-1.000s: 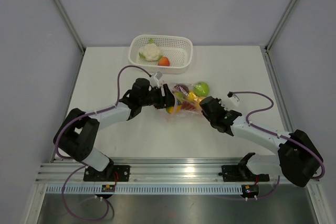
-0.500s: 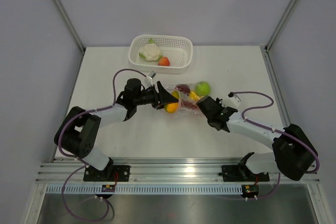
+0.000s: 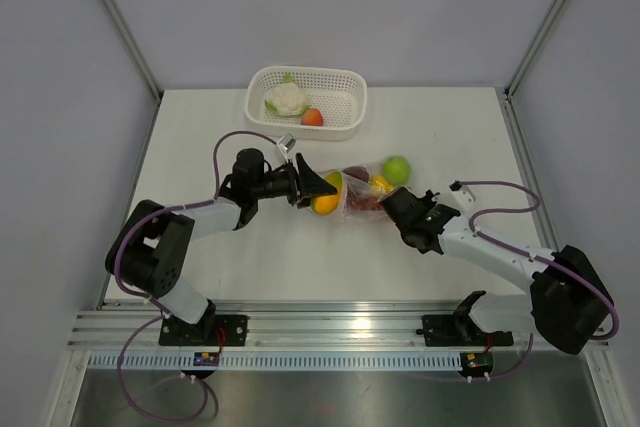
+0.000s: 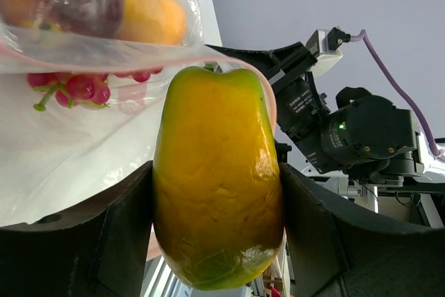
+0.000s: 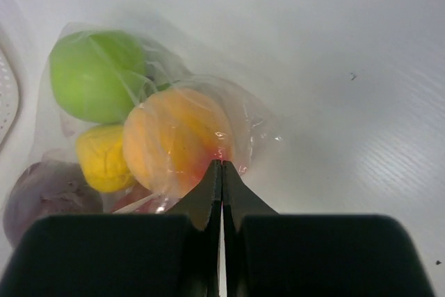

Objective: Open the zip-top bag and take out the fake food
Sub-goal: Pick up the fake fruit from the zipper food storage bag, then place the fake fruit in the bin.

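Observation:
My left gripper (image 3: 322,190) is shut on a yellow-orange fake fruit (image 3: 325,203) at the mouth of the clear zip-top bag (image 3: 362,195). In the left wrist view the fruit (image 4: 217,193) fills the gap between my fingers (image 4: 104,241), with the pink-edged bag (image 4: 83,137) behind it. My right gripper (image 3: 386,203) is shut on the bag's far end. In the right wrist view its tips (image 5: 222,166) pinch the plastic over a peach (image 5: 174,137). A green apple (image 5: 94,74), a yellow piece (image 5: 103,158) and a dark red piece (image 5: 38,203) lie inside.
A white perforated basket (image 3: 345,97) stands at the back of the table, holding a cauliflower (image 3: 287,99) and a small orange-red piece (image 3: 312,117). Red grapes (image 4: 80,87) show inside the bag. Both arms' cables loop over the table.
My left gripper has risen a little with the yellow-orange fruit at the bag's mouth. My right gripper has pulled the bag's end right, stretching the bag; the green apple shifted right.

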You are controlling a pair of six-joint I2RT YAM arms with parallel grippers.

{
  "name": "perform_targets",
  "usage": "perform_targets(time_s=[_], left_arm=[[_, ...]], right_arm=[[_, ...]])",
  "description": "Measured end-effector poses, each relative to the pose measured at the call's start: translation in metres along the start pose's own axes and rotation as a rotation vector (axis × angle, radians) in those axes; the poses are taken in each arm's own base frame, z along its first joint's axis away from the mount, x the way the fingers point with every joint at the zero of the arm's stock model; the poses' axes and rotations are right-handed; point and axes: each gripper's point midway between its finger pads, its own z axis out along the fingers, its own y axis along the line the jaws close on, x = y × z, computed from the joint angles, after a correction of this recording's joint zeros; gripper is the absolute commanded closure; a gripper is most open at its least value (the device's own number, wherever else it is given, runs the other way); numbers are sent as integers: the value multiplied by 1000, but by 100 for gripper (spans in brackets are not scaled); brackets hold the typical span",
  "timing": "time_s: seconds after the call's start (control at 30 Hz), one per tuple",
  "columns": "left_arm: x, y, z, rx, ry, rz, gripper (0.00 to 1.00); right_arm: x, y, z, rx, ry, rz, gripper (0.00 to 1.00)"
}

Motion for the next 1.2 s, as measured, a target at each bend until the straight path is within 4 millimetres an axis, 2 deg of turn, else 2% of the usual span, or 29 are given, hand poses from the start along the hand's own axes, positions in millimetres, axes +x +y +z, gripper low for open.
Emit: perform_targets(time_s=[0.17, 0.4, 0.43, 0.5, 0.57, 0.77, 1.0, 1.2], left_arm=[[-3, -2, -3, 15, -2, 13, 39], [-2, -2, -5, 5, 3, 78, 39], [-3, -1, -7, -22, 3, 89, 39], [-9, 1, -10, -97, -24, 133, 39], [-17, -3, -18, -162, -63, 194, 39], [-40, -18, -49, -337, -206, 353, 39], [-48, 13, -69, -538, -249, 360, 39], [-66, 24, -79, -629, -345, 367, 39]], right_arm=[[-8, -18, 6, 70, -46, -61, 100], [-11, -24, 9, 92, -62, -91, 100], [-11, -24, 9, 92, -62, -94, 98], [-11, -24, 9, 93, -62, -97, 87], [-11, -24, 9, 93, -62, -104, 71], [-13, -18, 8, 69, -58, -125, 66], [-12, -7, 3, 23, -30, -131, 66], [-3, 4, -1, -32, 32, -165, 66]])
